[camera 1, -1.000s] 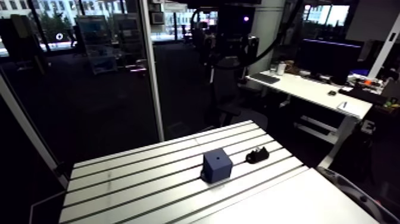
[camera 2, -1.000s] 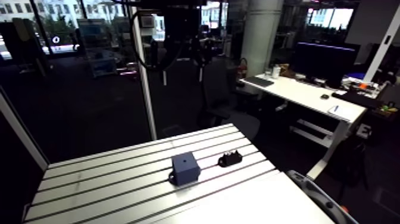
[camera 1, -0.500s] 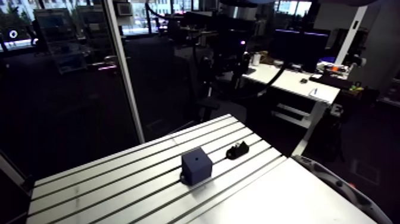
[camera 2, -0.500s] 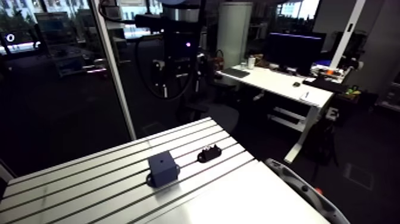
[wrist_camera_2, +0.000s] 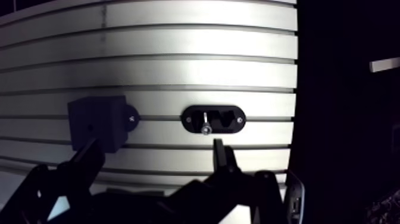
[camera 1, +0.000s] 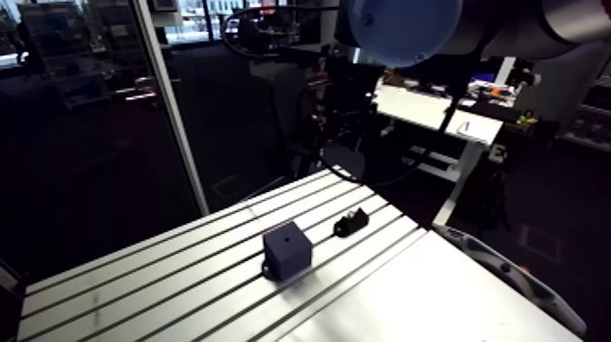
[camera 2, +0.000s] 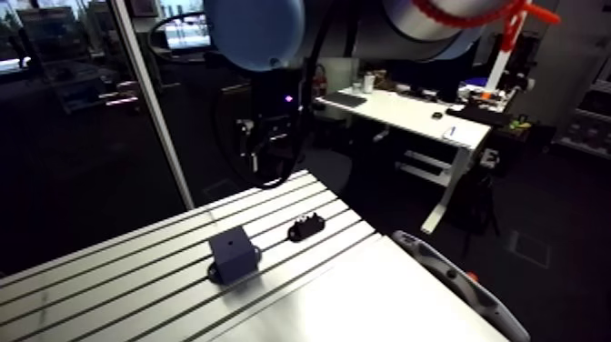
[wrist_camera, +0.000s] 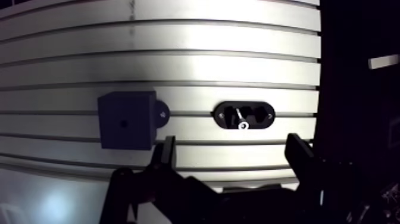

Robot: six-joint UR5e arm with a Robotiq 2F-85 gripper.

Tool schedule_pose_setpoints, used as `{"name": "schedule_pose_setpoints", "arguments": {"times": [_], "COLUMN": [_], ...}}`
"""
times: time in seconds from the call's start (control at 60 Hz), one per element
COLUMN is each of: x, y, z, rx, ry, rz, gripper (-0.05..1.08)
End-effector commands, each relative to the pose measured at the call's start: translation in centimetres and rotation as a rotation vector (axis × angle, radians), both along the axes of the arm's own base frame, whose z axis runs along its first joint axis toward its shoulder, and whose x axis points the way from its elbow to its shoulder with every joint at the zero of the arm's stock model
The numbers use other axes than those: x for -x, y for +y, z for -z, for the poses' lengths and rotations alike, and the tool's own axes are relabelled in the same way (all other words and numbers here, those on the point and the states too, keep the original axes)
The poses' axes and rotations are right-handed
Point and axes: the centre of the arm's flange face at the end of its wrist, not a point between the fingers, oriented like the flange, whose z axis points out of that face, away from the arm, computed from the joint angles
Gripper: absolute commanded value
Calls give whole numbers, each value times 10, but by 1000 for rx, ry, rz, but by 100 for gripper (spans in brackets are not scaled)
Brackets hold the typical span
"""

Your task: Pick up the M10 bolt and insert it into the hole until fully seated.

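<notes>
Nearest, in the wrist view, the gripper (wrist_camera: 232, 156) stood spread wide, with nothing between its two dark fingers (wrist_camera: 169, 156). Just ahead of the gap between them lay a black oval holder (wrist_camera: 245, 115) on the slotted table (wrist_camera: 250, 65). The bolt (wrist_camera: 240, 118), thin and silvery, rested in the holder's recess with its brighter end toward the gripper. It was untouched and clear of both fingers. Beside the holder, ahead of one finger and out past it, sat a dark blue block (wrist_camera: 126, 119) with a small hole (wrist_camera: 124, 124) in its upper face. A rounded tab at the block's foot pointed toward the holder, and the two were close but apart.

In the arm view, a smooth pale plate (camera 1: 436, 300) filled the lower right of the frame. Beyond it the block sat just left of centre, with the holder a little to its right and higher. A light-blue joint cap (camera 1: 400, 27) loomed at the top edge.
</notes>
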Motion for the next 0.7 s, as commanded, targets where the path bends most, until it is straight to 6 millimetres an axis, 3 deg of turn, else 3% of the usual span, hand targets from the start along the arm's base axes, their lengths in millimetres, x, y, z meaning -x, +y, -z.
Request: {"name": "schedule_pose_setpoints", "arguments": {"times": [0.017,0.483,0.7], "x": [7,17,11], "y": [6,15,25], "z": [25,56,73], "rx": [1,6,16], "ry": [-5,-27,-49], "rz": [0,-7,21], "gripper": [1,2,4]}}
